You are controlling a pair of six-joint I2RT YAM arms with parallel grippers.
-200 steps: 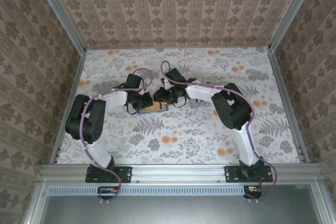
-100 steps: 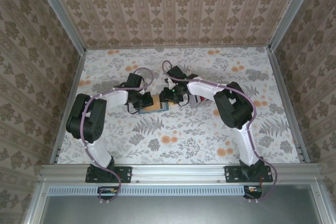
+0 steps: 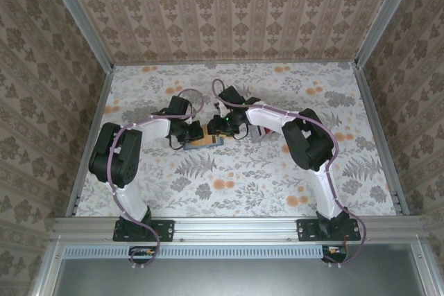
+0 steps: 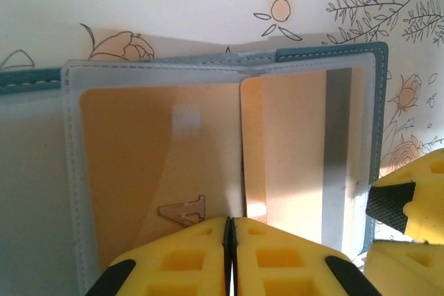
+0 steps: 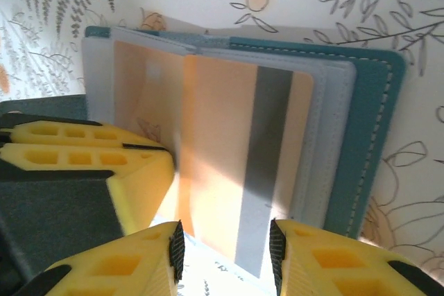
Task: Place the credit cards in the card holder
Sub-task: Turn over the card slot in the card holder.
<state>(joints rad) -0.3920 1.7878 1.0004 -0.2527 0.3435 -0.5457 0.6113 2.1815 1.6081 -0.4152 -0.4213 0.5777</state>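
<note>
Over the last second the right end effector has slid slightly toward 3 o'clock, while the left end effector has held its place. The holder lies open mid-bench. The right jaws stand part open over the end of an orange card in a clear sleeve, gripping nothing I can see. The left is closed tight at the holder's edge. That card looks seated, so another can follow. The bench is floral and the walls are damask-papered.
</note>
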